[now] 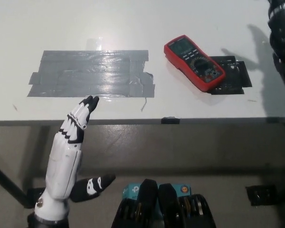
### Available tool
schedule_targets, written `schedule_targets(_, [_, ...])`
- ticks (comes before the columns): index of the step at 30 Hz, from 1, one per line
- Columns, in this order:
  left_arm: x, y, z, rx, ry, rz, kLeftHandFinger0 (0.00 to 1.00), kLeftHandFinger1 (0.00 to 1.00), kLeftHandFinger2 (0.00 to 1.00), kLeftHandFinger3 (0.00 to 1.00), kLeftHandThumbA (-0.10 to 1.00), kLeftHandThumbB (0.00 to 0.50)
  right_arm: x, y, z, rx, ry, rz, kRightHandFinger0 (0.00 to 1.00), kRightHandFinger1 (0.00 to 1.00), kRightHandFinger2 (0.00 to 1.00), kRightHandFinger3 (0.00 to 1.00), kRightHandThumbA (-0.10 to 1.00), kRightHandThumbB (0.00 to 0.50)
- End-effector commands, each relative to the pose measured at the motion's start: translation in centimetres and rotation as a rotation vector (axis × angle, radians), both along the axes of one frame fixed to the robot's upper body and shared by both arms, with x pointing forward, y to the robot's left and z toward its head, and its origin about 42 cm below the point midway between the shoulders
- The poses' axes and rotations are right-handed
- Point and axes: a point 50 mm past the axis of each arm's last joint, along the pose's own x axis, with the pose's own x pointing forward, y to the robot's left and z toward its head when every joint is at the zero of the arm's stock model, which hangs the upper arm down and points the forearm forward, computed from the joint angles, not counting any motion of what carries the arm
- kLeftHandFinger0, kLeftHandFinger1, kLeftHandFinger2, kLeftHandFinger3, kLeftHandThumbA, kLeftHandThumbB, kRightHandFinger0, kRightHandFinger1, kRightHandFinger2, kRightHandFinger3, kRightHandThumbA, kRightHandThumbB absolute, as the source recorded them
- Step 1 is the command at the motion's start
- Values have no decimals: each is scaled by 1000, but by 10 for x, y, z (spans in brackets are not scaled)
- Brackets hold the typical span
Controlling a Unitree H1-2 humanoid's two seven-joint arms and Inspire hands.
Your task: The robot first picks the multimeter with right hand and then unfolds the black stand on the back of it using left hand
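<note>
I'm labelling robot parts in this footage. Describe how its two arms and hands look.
The left hand is glossy white plastic with a black forearm; its fingers are white and segmented, with black tips and black joint gaps, and the thumb is black with a white patch. The right arm is all black, built of ribbed, bulky segments; its hand is out of view.

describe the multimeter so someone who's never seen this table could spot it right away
Start at the white table and find the wide patch of grey tape near its front edge. To the right of that patch lies the multimeter, flat and face up, set at a slant, its lower end over a black tape patch. It is the only red thing there, with a display and a round dial.
</note>
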Motion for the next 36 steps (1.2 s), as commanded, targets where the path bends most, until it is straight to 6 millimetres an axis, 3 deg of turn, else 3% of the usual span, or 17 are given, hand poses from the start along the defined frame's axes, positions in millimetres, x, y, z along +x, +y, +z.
schedule_targets(1, [56,17,34,-244,218,-80,1000,1000,1000,1000,1000,195,-259,-16,159,89,-788,421,1000,1000,1000,1000,802,277])
schedule_targets(3, [58,17,34,-247,239,-69,1000,1000,1000,1000,1000,208,-279,-18,140,165,-782,465,1000,1000,1000,1000,715,282])
schedule_targets(7, [57,21,30,-236,259,-67,1000,1000,1000,1000,1000,173,-305,-17,104,228,-748,461,1000,1000,1000,1000,683,290])
schedule_targets(9, [57,21,30,-236,261,-68,1000,1000,1000,1000,1000,173,-306,-18,102,230,-745,461,1000,1000,1000,1000,683,289])
schedule_targets(10, [55,23,23,-234,285,-61,1000,1000,1000,1000,1000,162,-322,-14,70,237,-711,474,1000,1000,1000,1000,697,278])
schedule_targets(17, [38,29,-1,-233,369,-41,1000,1000,1000,1000,1000,154,-341,-11,14,252,-566,444,1000,1000,1000,1000,742,270])
schedule_targets(19, [38,31,-4,-231,384,-35,1000,1000,1000,1000,1000,148,-343,-10,4,286,-535,450,1000,1000,1000,1000,689,273])
schedule_targets(30, [33,37,-20,-223,434,-11,1000,1000,1000,1000,1000,120,-333,-3,-24,376,-411,455,1000,1000,1000,1000,622,286])
schedule_targets(33, [28,39,-27,-233,459,-14,1000,1000,1000,1000,1000,117,-320,0,-47,397,-331,451,1000,1000,1000,1000,560,272])
schedule_targets(36, [22,41,-35,-247,499,-11,1000,1000,1000,1000,1000,109,-295,-1,-90,384,-196,352,1000,1000,1000,1000,556,280])
